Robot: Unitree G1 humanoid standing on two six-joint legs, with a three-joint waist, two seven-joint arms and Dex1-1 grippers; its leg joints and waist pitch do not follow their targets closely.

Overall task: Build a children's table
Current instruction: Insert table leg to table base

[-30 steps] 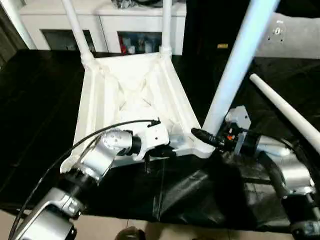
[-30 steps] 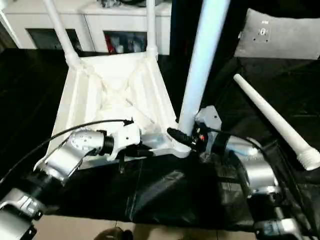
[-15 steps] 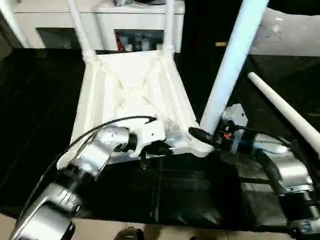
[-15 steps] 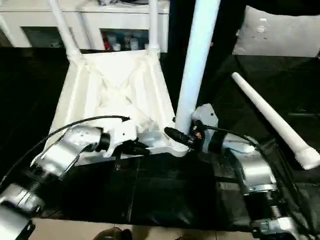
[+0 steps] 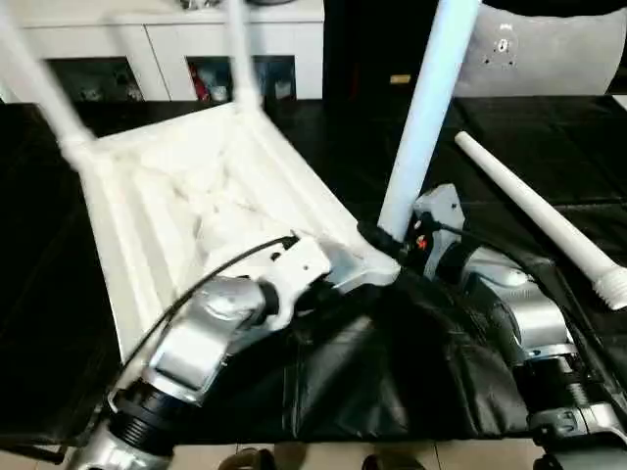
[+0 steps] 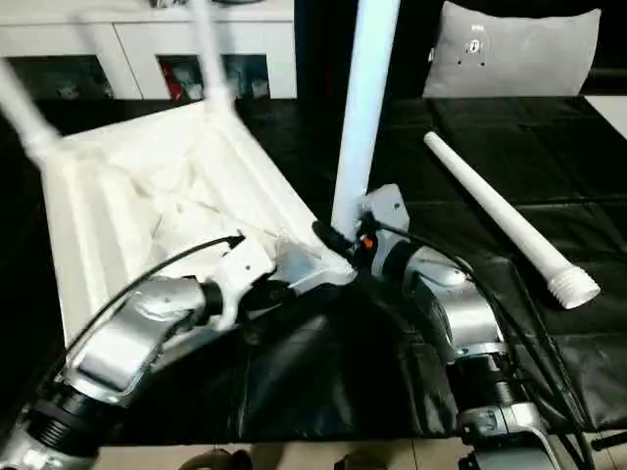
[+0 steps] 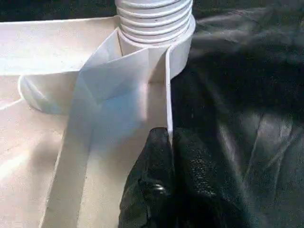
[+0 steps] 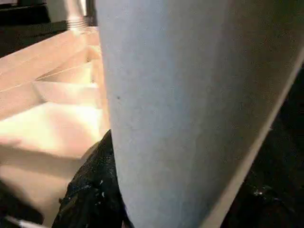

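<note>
Left claw (image 7: 170,156) pinched tight on thin side wall of upturned children's table (image 5: 186,211), beside near corner socket (image 5: 384,266). Right claw (image 5: 384,240) clamped round foot of upright leg (image 5: 428,108) seated in that socket. Two more legs up at far corners. Fourth leg (image 5: 534,217) loose on black table (image 5: 549,127), well right of tabletop.

A lab: black-draped worktable (image 5: 549,147) before white cabinets (image 5: 176,49).
</note>
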